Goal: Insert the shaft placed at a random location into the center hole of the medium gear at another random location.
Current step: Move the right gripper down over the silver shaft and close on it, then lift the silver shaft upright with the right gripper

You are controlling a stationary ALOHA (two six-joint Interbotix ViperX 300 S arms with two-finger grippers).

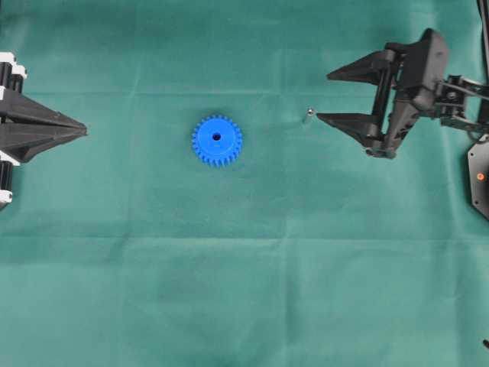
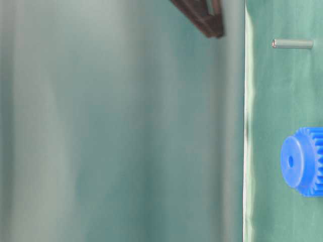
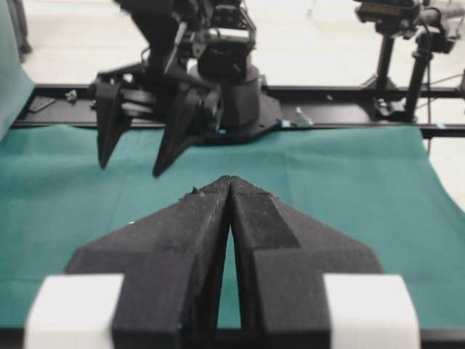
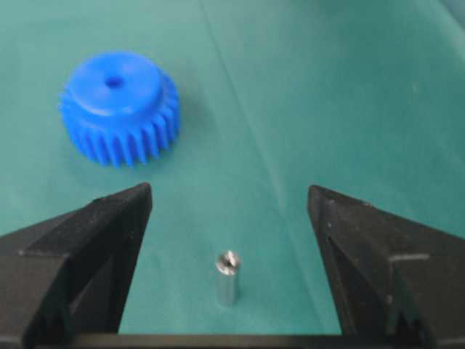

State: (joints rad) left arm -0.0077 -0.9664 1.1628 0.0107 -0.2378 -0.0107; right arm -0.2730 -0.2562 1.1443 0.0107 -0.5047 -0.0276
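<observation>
Right pincer [image 4: 229, 207]: jaws wide apart, pin just beyond them, untouched
Left pincer [image 3: 230, 182]: jaws pressed together, empty
Pin [image 4: 227, 278]: upright on cloth
Gear [image 1: 217, 141]: flat, well apart from pin

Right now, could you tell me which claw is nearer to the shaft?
The right claw. It is open, with the shaft standing on the cloth just off its fingertips. The left claw is shut at the far left edge, beyond the medium gear.

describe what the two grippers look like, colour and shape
Both are matte black. The left gripper has two long wedge-shaped fingers tapering to points, with white blocks at their bases. The right gripper has matching black pointed fingers on a blocky black wrist housing with thin dark cables behind it.
</observation>
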